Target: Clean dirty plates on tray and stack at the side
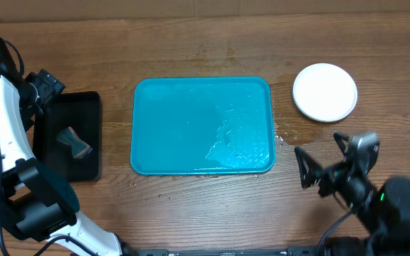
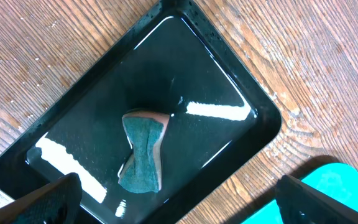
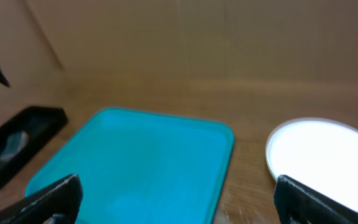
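Note:
The turquoise tray [image 1: 202, 125] lies mid-table with no plates on it, and its surface has a wet sheen. It also shows in the right wrist view [image 3: 135, 162]. A white plate [image 1: 324, 92] sits on the wood to the right of the tray and also appears in the right wrist view [image 3: 322, 155]. No light blue or yellow-green plate shows on its own. My right gripper [image 1: 302, 168] is open and empty, in front of the plate near the tray's front right corner [image 3: 176, 183]. My left gripper [image 1: 48, 89] is open and empty above the black tray [image 2: 178, 180].
A small black tray [image 1: 70, 135] stands left of the turquoise tray, wet inside [image 2: 166, 68], with a teal sponge [image 2: 143, 152] lying in it. Water drops lie on the wood by the turquoise tray's right edge [image 1: 282, 136].

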### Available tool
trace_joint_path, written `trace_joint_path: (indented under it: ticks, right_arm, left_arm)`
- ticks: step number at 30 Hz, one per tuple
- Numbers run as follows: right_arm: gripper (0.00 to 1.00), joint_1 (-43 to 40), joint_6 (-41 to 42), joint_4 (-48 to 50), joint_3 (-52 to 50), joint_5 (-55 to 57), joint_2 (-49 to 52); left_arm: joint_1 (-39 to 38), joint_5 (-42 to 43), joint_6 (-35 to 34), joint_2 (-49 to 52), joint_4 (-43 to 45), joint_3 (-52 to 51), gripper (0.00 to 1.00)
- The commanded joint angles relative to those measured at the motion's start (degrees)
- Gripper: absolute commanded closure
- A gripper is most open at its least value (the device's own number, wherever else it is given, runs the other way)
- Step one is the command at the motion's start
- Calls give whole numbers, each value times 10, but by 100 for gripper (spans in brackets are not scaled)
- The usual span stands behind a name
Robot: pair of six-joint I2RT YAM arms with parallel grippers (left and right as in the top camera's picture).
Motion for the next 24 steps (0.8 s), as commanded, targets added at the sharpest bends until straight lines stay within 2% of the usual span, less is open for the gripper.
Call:
trace_joint_path:
  ticks: [1,10,13,17,24]
  right_arm:
    - [0,3,-2,46,-86,5,-78]
    - [0,4,0,162,-245,21,-195]
    - [0,4,31,213,-279,57,-197]
    - [0,4,34,276,-311,85,-197]
    - [0,17,30,272,-323,119,-197]
  left_arm:
    - [2,0,-2,-3,1,9,0]
    - [2,0,-2,-3,1,9,0]
    - [2,0,-2,-3,1,9,0]
    - [2,0,-2,-3,1,9,0]
    - [2,0,-2,-3,1,9,0]
